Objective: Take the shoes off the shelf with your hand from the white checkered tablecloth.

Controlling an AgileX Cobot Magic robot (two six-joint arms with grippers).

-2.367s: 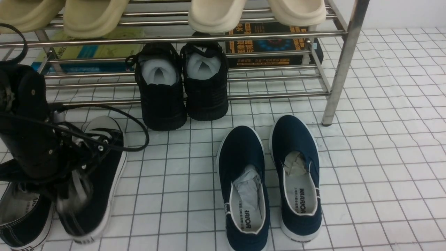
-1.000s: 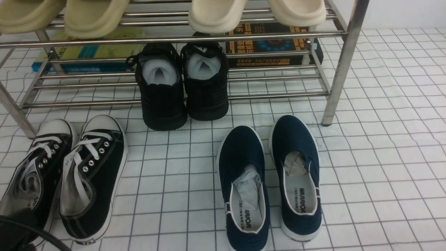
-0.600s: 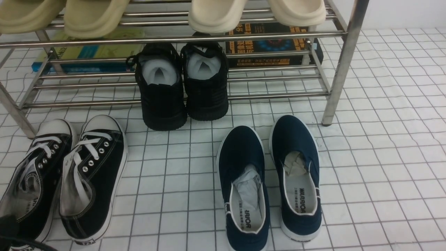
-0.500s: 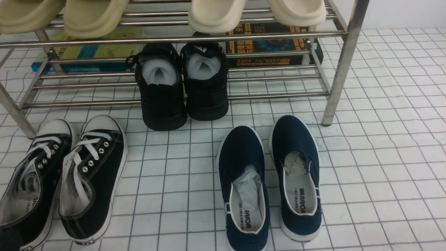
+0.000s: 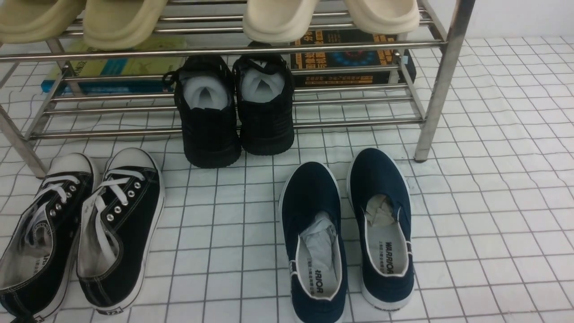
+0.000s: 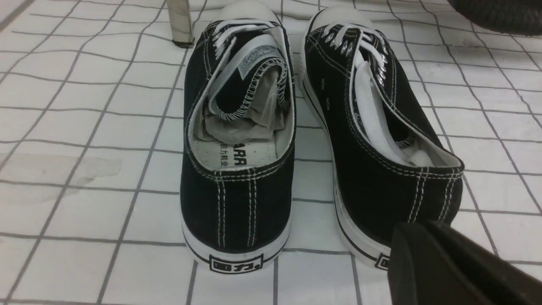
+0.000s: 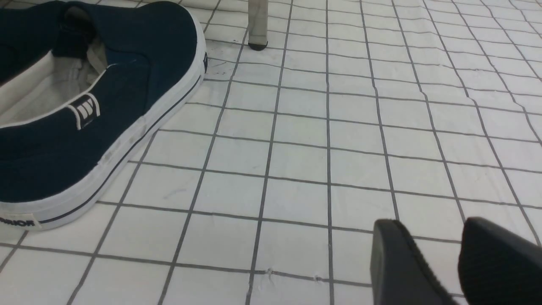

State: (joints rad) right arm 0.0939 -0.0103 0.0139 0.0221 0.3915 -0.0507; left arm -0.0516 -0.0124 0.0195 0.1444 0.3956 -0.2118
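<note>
Black canvas sneakers [image 5: 80, 233] stand as a pair on the white checkered tablecloth [image 5: 484, 215], at the front left of the scene, toes toward the shelf [image 5: 441, 80], heels toward the robot. They sit side by side, just apart. White laces loose; paper stuffing visible inside the left shoe in the left wrist view. The pair is off the shelf, beside its front left leg [image 5: 18, 148].

Left gripper [image 6: 449, 271]: seen only in the left wrist view, low behind the heel of one sneaker, apart from it. Its fingers [image 6: 423, 262] read as one dark mass, pressed together, holding nothing.

Right gripper [image 7: 440, 262]: seen only in the right wrist view, over bare cloth. Its fingers [image 7: 394, 258] are spread with a gap between them, empty.

Navy slip-ons [image 5: 345, 233] stand on the cloth right of centre, in front of the shelf. Black knit shoes [image 5: 235, 107] with white paper inside rest on the lowest tier, heels overhanging. Cream slippers [image 5: 332, 15] sit on the tier above. Books [image 5: 345, 58] lie behind the rack.
</note>
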